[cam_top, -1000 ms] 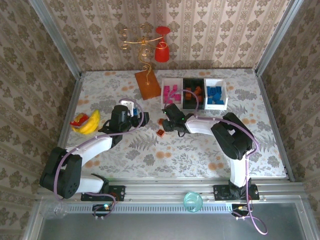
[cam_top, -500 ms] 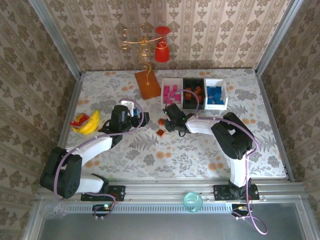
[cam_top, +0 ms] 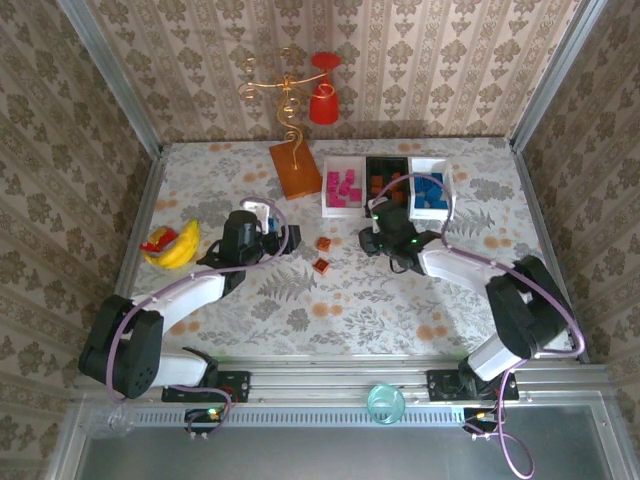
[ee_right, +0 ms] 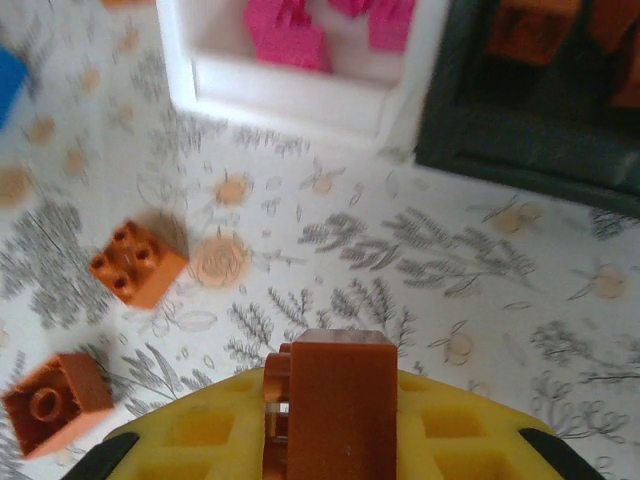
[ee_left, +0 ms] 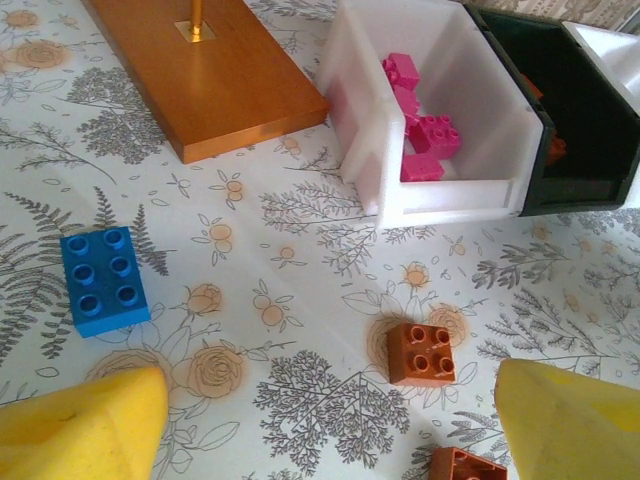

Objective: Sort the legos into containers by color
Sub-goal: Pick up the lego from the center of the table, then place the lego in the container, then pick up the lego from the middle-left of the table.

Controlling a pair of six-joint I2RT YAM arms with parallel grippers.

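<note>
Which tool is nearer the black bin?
Right. The right tool, holding an orange lego, is just before the black bin; the left tool is farther left, by the blue lego.

The desk (cam_top: 350,300) is evenly and brightly lit; shadows are soft. Blur is seen throughout the right wrist view.

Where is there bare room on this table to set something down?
Bare: the near middle of the table, short of the loose orange-brown legos; the right side past the white bin holding blue legos; the far-left corner between banana toy and orange board. Crowded: the strip before the containers, with left tool, right tool and those legos.
</note>
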